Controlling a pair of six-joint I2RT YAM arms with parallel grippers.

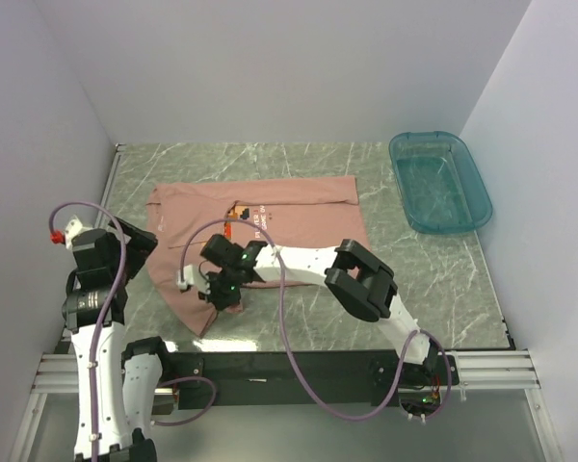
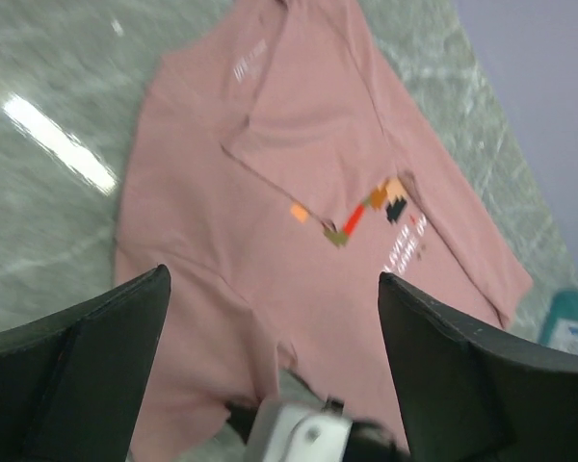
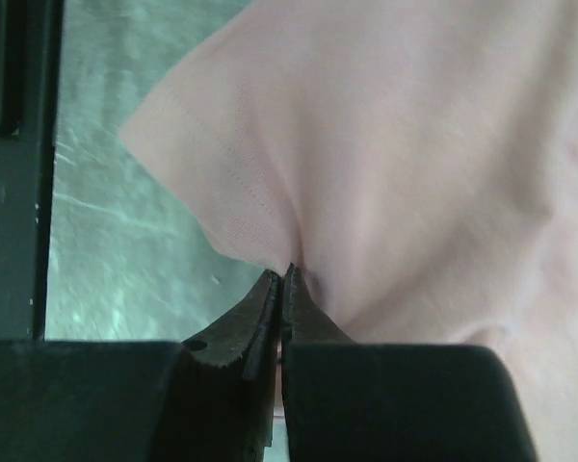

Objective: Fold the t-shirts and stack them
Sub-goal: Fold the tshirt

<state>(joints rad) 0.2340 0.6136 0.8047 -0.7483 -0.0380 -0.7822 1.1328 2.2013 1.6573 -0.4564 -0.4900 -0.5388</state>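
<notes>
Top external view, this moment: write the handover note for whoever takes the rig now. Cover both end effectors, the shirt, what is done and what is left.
Left end effector: open, holding nothing, above the left part of the dusty pink short-sleeved cotton t-shirt.
Right end effector: shut on the t-shirt's near edge, with the fabric puckered at its tips.
Things: the t-shirt lies on the grey-green marble-look table, with one flap folded across its pixel chest print. The teal plastic tub sits at the far right, apart from the shirt.
Done: one fold in place, and a grasp taken for the next.
Left: finish folding. No second shirt or stack is in view.
</notes>
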